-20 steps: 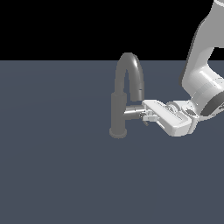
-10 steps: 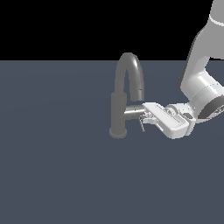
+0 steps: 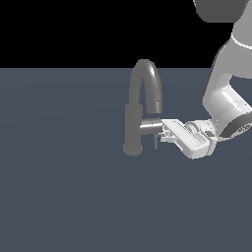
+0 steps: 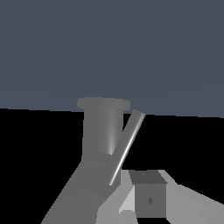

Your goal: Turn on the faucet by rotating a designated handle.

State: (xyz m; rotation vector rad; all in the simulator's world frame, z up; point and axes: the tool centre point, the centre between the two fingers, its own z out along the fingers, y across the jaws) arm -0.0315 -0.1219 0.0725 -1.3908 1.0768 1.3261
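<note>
Your grey metallic faucet [image 3: 134,123] stands at the centre of the exterior frame on the dark blue-grey surface [image 3: 59,197], its post upright and its arched spout curving over toward the exterior view's right. The thin grey handle hangs down from the end of the short horizontal cylinder. Your white end effector [image 3: 160,138] sits at the handle's tip; you cannot tell whether it grips. Open surface lies all around.
</note>
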